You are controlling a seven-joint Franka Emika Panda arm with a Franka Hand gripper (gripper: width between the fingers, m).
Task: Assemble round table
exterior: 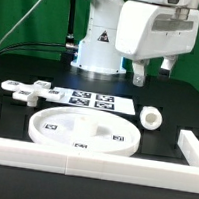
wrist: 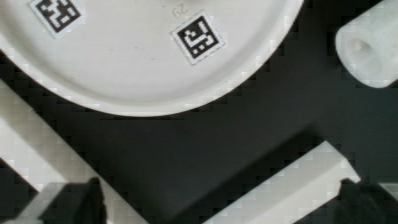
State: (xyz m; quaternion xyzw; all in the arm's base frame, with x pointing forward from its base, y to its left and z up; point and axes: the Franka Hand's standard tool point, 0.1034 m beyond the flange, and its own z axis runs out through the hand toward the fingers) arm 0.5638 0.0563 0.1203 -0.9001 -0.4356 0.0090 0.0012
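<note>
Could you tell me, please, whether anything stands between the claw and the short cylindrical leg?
Nothing visible does. The open claw hangs in free air above the table; the leg lies apart from the round disc and the marker board.

The marker board (exterior: pixel 92 102) lies on the black table (exterior: pixel 177 105); white border bars (exterior: pixel 89 165) at three, six, nine o'clock.

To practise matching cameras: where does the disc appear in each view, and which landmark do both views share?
Exterior view: the disc lies low in the middle, nearer the camera than the marker board.
Wrist view: the disc fills much of the picture, cut by the frame, two tags showing.
Shared landmark: the leg, lying apart from the disc's rim in both.
</note>
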